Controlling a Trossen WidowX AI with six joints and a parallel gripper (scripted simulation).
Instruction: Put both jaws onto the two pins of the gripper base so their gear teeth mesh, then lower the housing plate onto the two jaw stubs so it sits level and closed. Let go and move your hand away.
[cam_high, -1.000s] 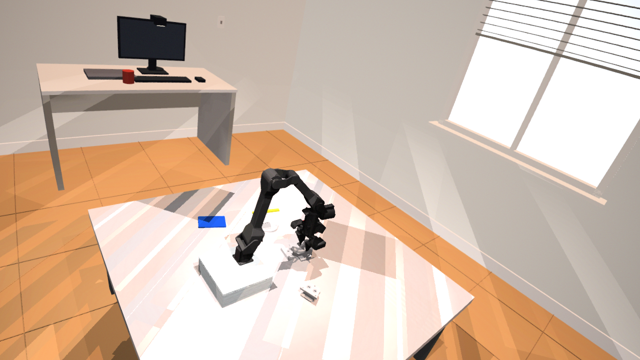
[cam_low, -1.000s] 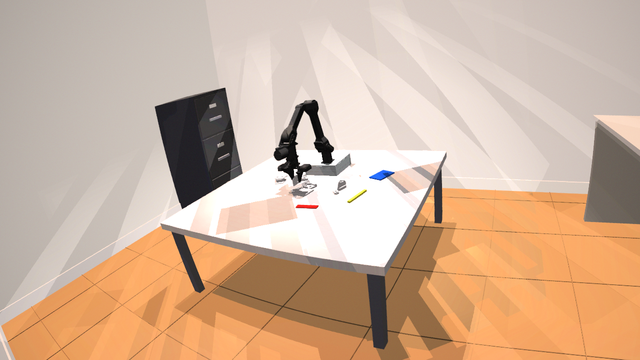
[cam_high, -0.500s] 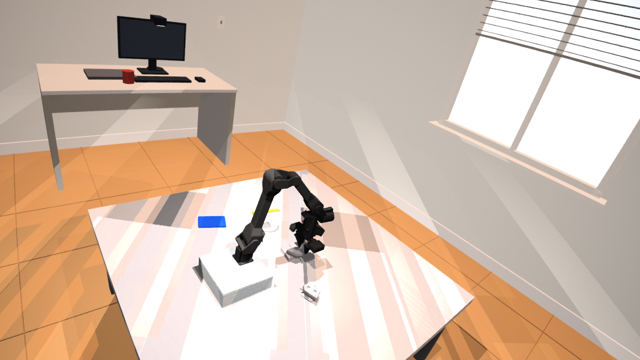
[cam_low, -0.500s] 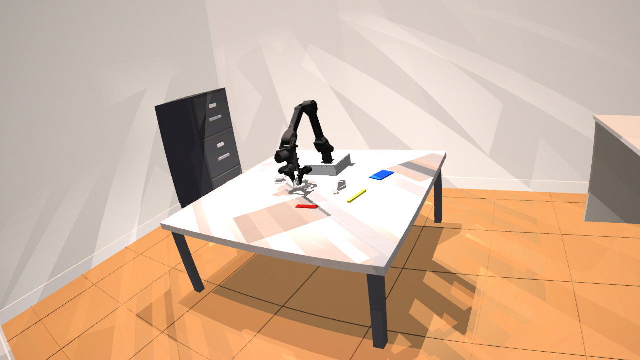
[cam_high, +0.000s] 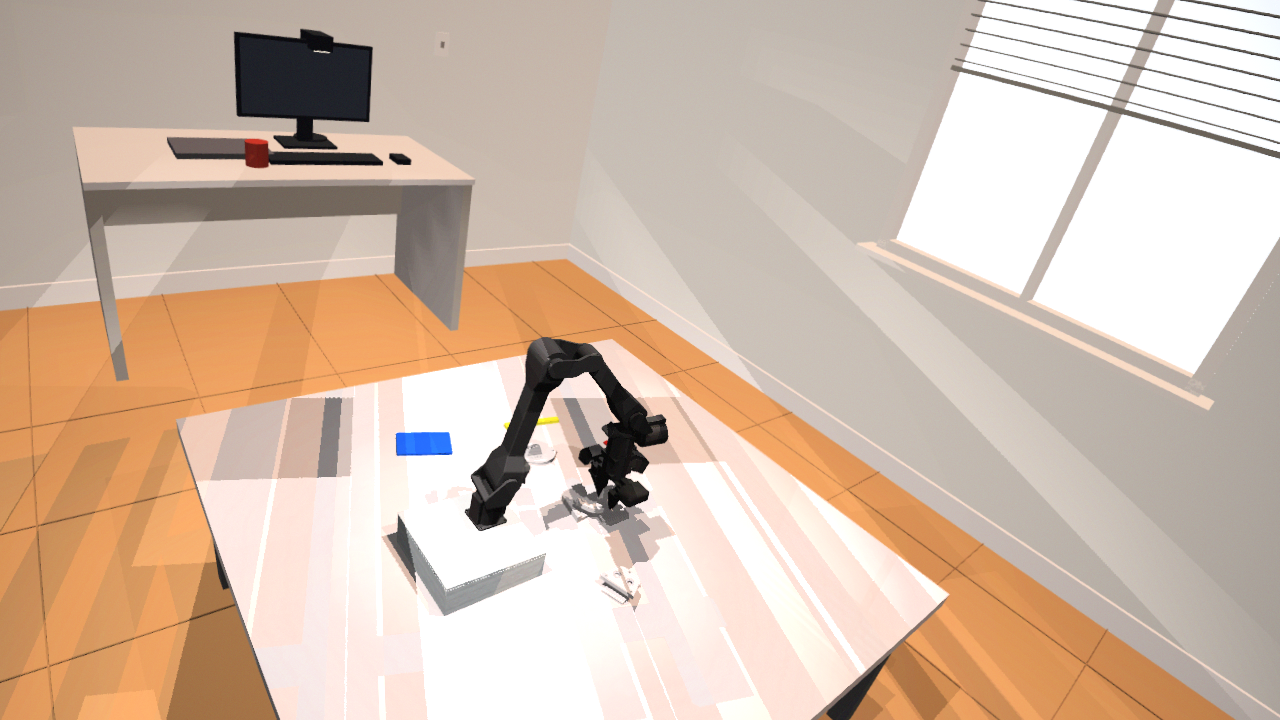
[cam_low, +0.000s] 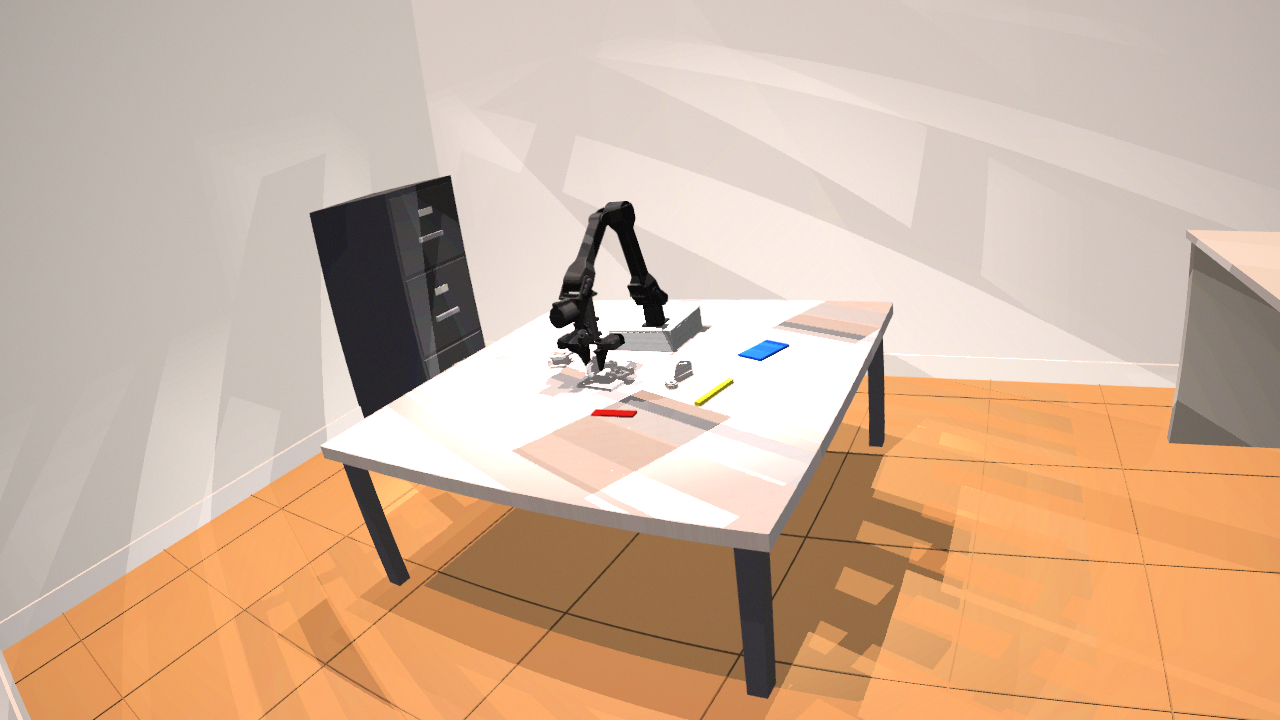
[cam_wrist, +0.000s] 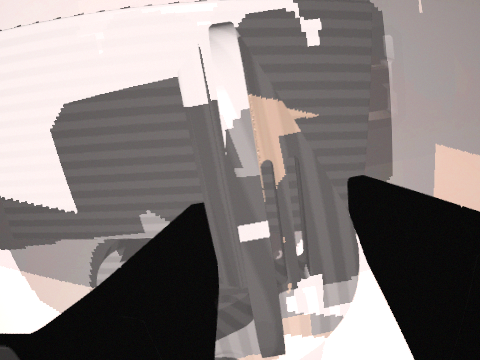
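Grips a pale slotted part (cam_wrist: 322, 215) in the gripper (cam_high: 614, 503) (cam_low: 594, 365) (cam_wrist: 280, 207), low over a pale cluster (cam_high: 581, 501) (cam_low: 608, 379) near the white pedestal (cam_high: 474, 555) (cam_low: 657, 339). Shows two loose pale pieces (cam_high: 620, 584) (cam_low: 682, 369) near that pedestal on the worktop (cam_high: 760, 582) (cam_low: 501, 456). Cannot tell which is the housing plate.

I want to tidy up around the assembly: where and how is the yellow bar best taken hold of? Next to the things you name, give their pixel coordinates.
Probably at mid-length, from straight above, with the tool (cam_high: 605, 497) (cam_low: 594, 368) (cam_wrist: 280, 207) closing across its two long sides: the yellow bar (cam_high: 549, 420) (cam_low: 714, 392) is long, narrow and lies flat. The tool would need freeing first.
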